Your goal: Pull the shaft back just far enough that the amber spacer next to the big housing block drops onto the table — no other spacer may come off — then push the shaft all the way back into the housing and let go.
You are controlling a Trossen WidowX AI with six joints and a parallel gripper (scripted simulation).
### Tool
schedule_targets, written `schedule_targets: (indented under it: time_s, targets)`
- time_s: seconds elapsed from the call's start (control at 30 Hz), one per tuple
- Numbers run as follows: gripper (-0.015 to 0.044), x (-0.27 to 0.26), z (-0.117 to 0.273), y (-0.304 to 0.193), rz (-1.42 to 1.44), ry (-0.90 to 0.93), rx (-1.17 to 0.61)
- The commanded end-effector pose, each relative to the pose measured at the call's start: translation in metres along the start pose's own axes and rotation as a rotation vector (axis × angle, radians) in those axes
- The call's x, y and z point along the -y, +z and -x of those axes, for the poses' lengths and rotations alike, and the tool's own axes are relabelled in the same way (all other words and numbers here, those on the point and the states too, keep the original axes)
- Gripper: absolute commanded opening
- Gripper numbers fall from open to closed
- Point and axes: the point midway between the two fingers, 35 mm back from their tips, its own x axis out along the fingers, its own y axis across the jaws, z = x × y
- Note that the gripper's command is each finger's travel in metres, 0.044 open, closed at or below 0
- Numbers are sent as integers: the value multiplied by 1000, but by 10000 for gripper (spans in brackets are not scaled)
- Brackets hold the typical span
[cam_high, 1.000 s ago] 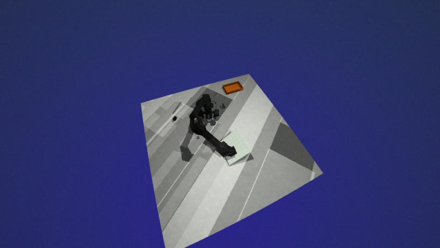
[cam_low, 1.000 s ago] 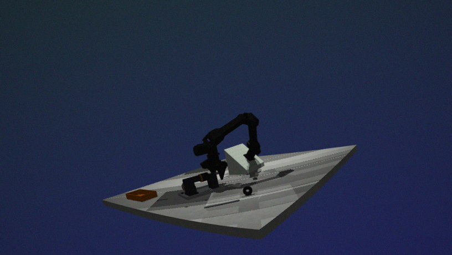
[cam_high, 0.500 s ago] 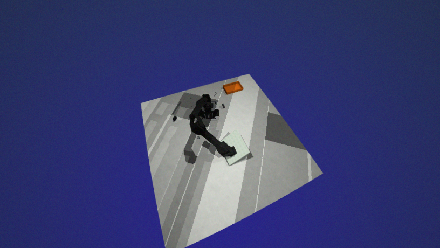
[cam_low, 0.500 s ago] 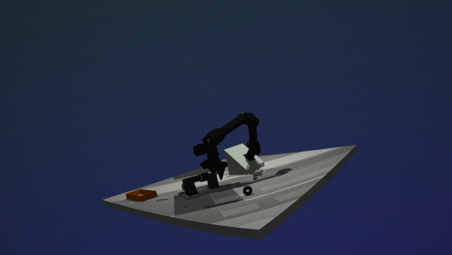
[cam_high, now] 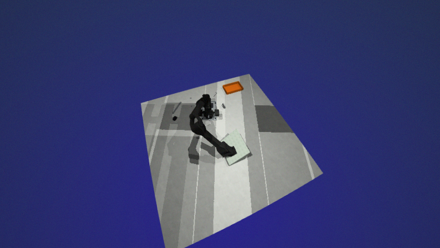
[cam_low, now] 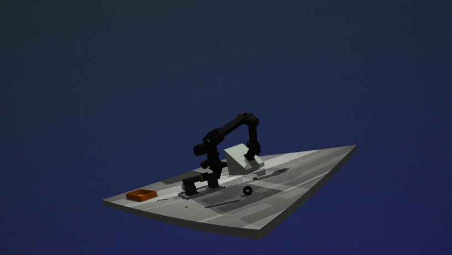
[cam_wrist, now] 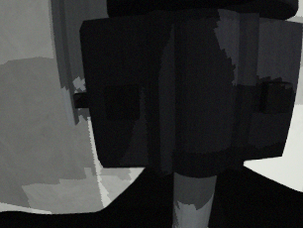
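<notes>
The amber spacer [cam_low: 200,177] rings the dark shaft line between two upright blocks. The larger dark block [cam_low: 190,187] stands at the left of the fixture and the narrower block [cam_low: 213,182] at the right, close to my gripper. A dark block [cam_wrist: 198,99] fills the middle of the wrist view, and the grey shaft [cam_wrist: 195,213] sticks out below it. My gripper [cam_wrist: 180,149] [cam_low: 219,177] is shut on the shaft, a finger on each side, close against the block. The amber spacer is hidden in the wrist view and the top view.
The fixture has a flat grey base plate [cam_low: 202,193]. An orange tray [cam_high: 235,91] [cam_low: 134,197] stands near the table's edge. A black ring [cam_high: 174,118] [cam_low: 244,190] and a thin rod [cam_high: 177,108] [cam_low: 221,204] lie beside the fixture. A pale wedge [cam_high: 241,147] [cam_low: 235,158] is under the arm's base.
</notes>
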Motion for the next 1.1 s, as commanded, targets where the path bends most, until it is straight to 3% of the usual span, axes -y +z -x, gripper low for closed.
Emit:
schedule_targets:
  time_s: [0.0, 1.07]
  targets:
    - [0, -1, 0, 0, 5, 3, 0]
    - [0, 0, 0, -13, -2, 7, -2]
